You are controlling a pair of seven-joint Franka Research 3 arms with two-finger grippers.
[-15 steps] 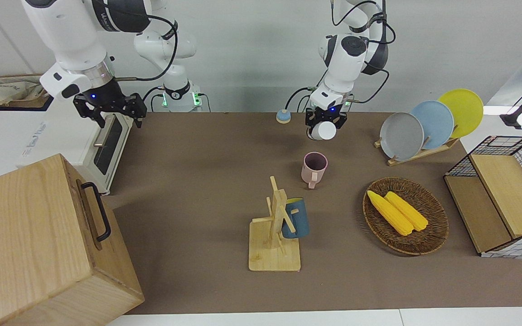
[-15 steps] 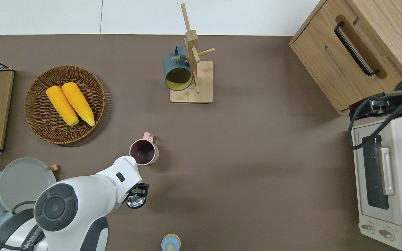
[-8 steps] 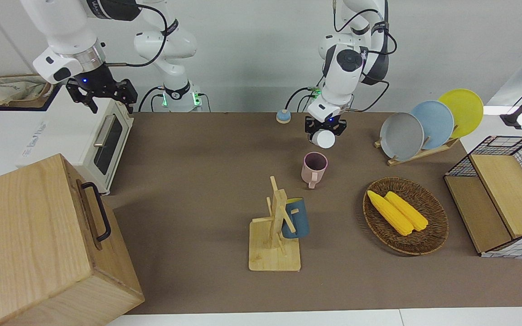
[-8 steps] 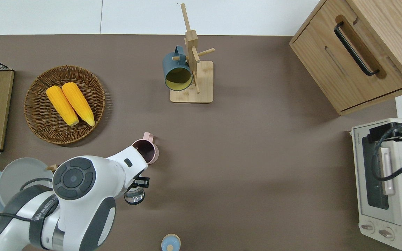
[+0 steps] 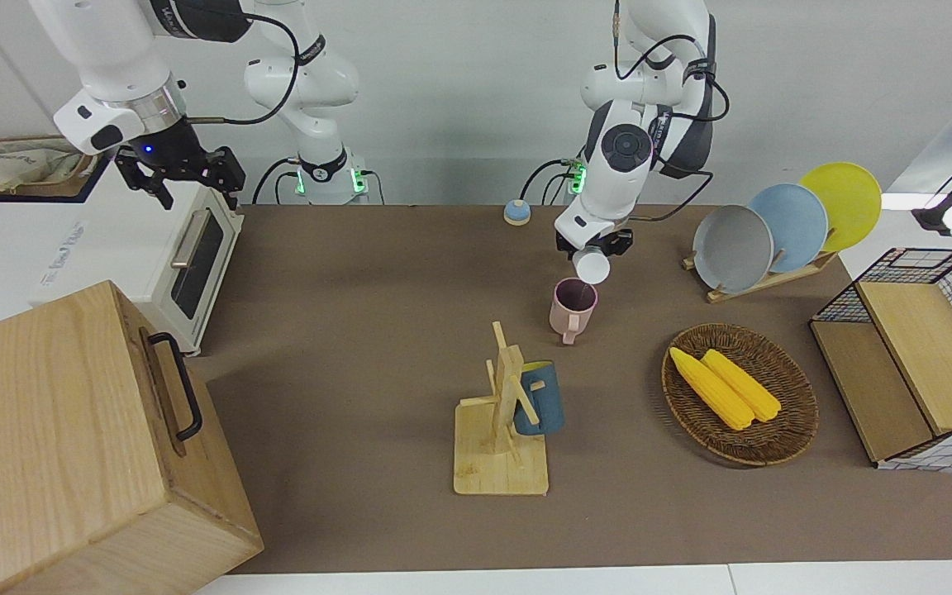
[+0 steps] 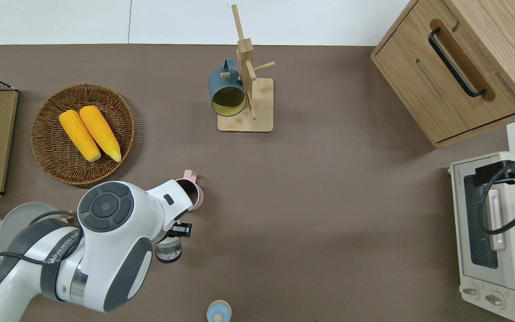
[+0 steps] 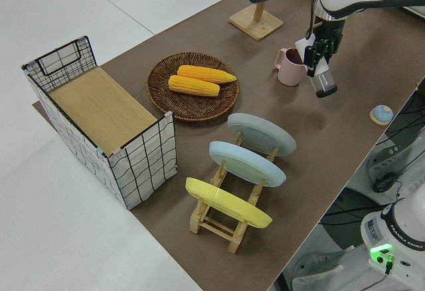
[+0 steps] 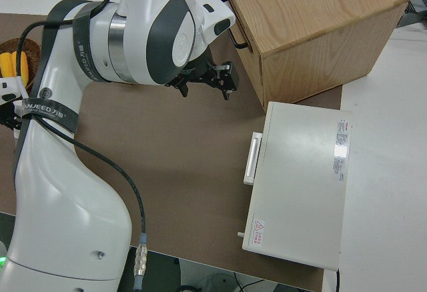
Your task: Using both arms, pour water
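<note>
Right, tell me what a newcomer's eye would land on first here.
The left tool stands out first, tipping a clear bottle toward the pink mug mid-table. Next come the two bright yellow corn cobs in the wicker basket, toward the left arm's end of the table. The right arm is moving slowly, its tool open.
</note>
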